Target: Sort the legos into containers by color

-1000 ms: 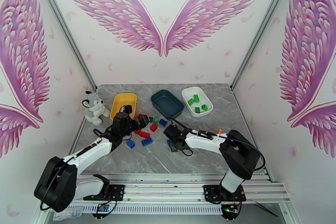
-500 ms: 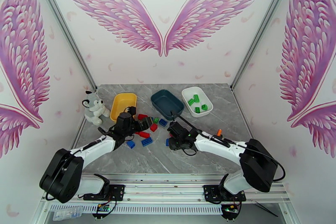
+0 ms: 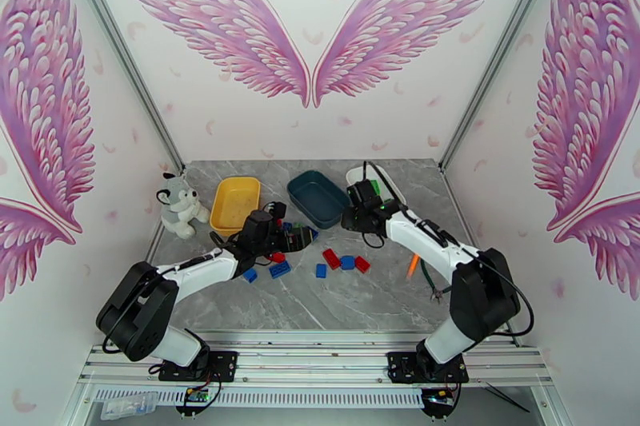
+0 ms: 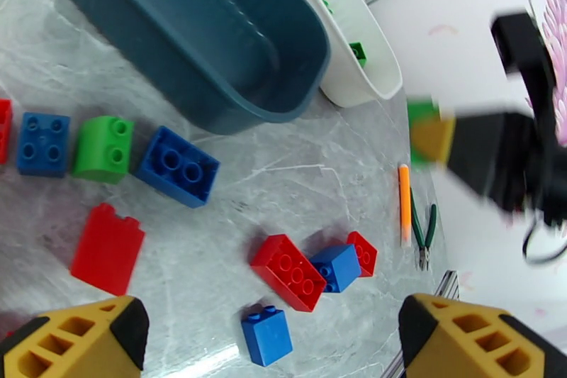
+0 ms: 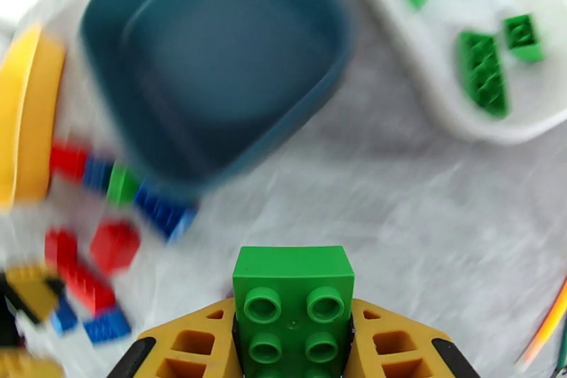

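right claw (image 5: 293, 340) clenched on a green lego (image 5: 293, 280), held above the bench (image 5: 397, 181) toward its far edge, near the dark teal tray (image 5: 212, 53) and the white tray (image 5: 453, 113). left claw (image 4: 273, 333) spread wide and empty above a red lego (image 4: 289, 272) and blue lego (image 4: 337, 266) mid-bench.

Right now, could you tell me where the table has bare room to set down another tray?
Widest: the near strip of the table, between the loose legos and its front edge. A thinner strip runs along its far edge, behind the yellow tray and teal tray. Crowded: the middle, in front of those trays, around the left gripper.
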Robot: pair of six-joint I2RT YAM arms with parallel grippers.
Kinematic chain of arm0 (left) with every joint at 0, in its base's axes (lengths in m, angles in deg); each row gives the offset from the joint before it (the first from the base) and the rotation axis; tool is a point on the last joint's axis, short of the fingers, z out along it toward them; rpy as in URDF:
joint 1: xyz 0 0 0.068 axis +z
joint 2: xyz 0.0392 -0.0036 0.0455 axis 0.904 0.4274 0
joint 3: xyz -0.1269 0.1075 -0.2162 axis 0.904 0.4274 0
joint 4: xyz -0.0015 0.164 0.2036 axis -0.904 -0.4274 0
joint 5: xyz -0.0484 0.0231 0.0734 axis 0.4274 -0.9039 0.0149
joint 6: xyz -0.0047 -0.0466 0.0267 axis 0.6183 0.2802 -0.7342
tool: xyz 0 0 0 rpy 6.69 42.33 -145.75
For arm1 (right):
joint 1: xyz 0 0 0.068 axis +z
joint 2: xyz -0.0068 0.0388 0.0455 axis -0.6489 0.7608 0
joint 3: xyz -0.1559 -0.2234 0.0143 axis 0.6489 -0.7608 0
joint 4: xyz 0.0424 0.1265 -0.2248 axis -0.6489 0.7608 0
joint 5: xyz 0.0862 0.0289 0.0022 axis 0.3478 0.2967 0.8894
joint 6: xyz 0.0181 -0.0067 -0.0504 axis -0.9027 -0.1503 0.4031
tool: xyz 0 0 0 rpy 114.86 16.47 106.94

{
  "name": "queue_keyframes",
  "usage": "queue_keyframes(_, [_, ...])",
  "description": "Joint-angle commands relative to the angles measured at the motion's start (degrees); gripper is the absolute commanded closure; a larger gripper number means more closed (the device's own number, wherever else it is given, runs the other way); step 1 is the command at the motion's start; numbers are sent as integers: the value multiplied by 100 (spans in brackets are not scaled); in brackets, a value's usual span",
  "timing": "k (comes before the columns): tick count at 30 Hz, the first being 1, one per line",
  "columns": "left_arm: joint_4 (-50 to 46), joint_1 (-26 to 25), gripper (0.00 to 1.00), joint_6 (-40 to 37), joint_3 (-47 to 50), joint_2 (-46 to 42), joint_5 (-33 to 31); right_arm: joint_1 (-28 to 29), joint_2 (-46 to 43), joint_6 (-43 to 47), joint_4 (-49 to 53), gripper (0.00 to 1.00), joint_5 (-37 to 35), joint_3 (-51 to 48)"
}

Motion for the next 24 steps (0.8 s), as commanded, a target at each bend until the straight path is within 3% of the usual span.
queue_keyframes(1, [-279,-42,1,-244,-198,-75,-219,-463,472,17,56,71,-396,604])
queue_keyframes(6, [-559,-86,2,-421,-165,-383,-654,-933,1522,28,533,68,-601,1903])
queue_keyframes(13, [-903,-100,3,-591,-127,-715,-1229,-1049,2445,50,1067,48,-658,3079])
queue_keyframes(19, [-1022,-104,5,-688,-127,-797,-1549,-967,1903,124,790,31,-400,2661])
queue_keyframes(24, [-1182,-139,10,-812,-188,-771,-1847,-577,846,161,252,30,269,1561])
